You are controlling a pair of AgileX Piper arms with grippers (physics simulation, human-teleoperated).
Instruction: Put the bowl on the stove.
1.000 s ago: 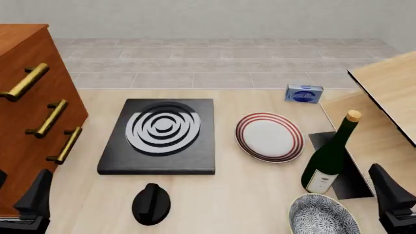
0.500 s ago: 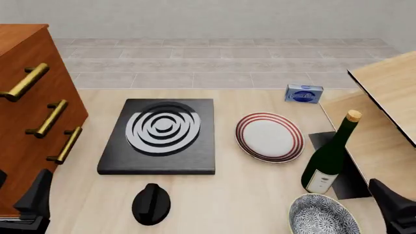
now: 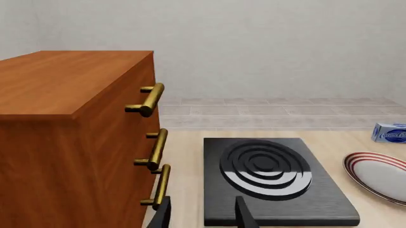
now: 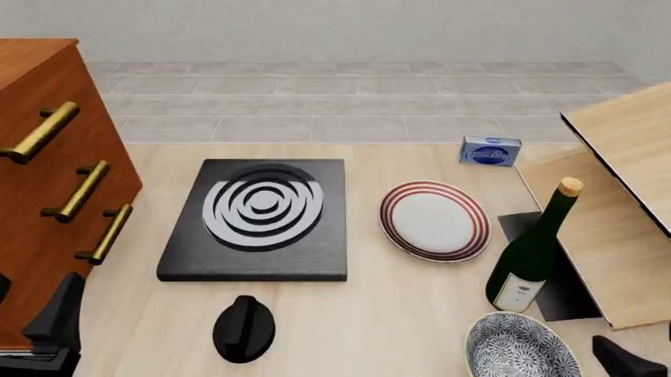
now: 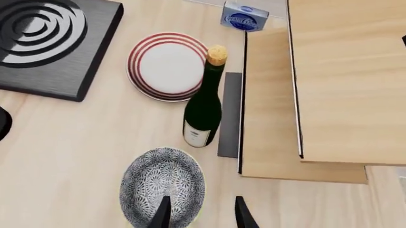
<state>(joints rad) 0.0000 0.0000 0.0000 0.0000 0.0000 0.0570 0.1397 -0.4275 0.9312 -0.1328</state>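
The bowl [image 4: 521, 345], blue-grey patterned, sits on the table at the near right, next to a wine bottle. It also shows in the right wrist view [image 5: 161, 183]. The stove [image 4: 257, 216] is a black slab with silver rings, left of centre; it shows in both wrist views [image 3: 273, 175] [image 5: 44, 42]. My right gripper [image 5: 201, 213] is open and empty just above the bowl's near-right rim, one finger over the bowl, the other off its edge. Only its tip shows in the front view [image 4: 618, 361]. My left gripper [image 3: 203, 216] is open and empty near the stove's near-left corner.
A red-ringed white plate [image 4: 435, 220] lies right of the stove. A green wine bottle [image 4: 532, 251] stands just behind the bowl. A black knob [image 4: 244, 328] sits in front of the stove. A wooden cabinet [image 4: 53, 181] stands left, a wooden rack [image 4: 618, 212] right, a blue box [image 4: 491, 151] behind.
My right gripper has moved down and back toward the near edge, mostly leaving the front view. The left arm, bowl and stove have not moved.
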